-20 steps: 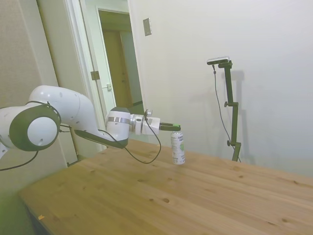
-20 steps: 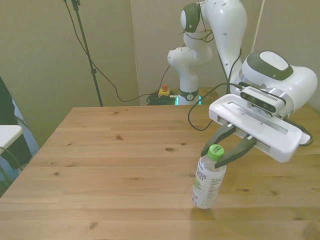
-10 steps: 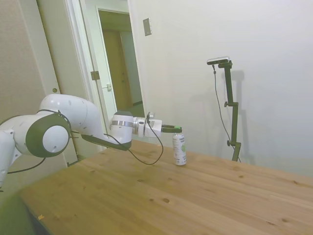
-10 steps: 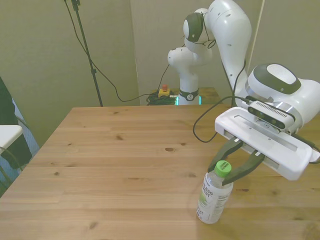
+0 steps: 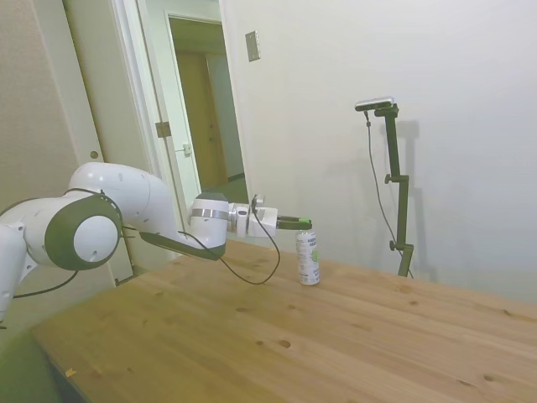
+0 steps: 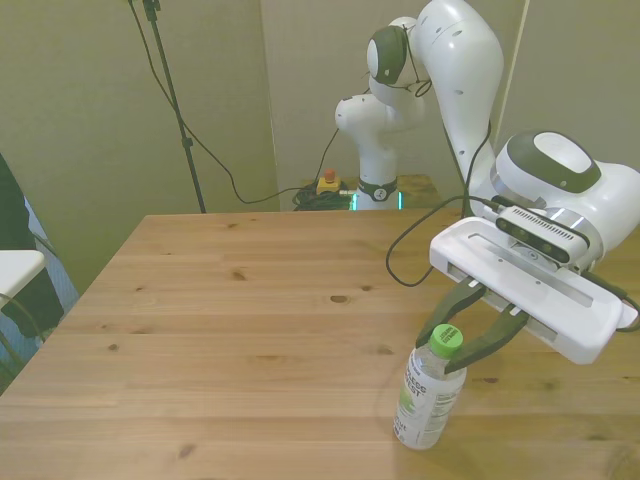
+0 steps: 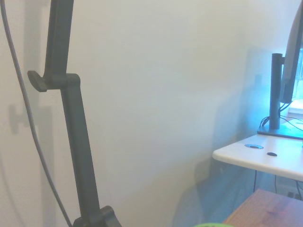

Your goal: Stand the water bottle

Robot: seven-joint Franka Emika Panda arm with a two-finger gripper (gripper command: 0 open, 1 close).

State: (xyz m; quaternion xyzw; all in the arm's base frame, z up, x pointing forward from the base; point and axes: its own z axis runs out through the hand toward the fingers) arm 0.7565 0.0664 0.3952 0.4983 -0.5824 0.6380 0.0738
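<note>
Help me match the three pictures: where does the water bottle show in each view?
Side view: water bottle upright mid-table, gripper at its cap.
Front view: bottle near the table's near edge, toward the front view's right.
Wrist view: only a green sliver, probably its cap.
Shared landmark: the green cap.

Water bottle (image 6: pixel 425 396): clear plastic, green screw cap (image 6: pixel 445 337), white label with green markings. Gripper (image 6: pixel 465 336): black fingers on a white body. Arm: white with dark grey joints. Table (image 6: pixel 220 330): light wood, knotted grain.
</note>
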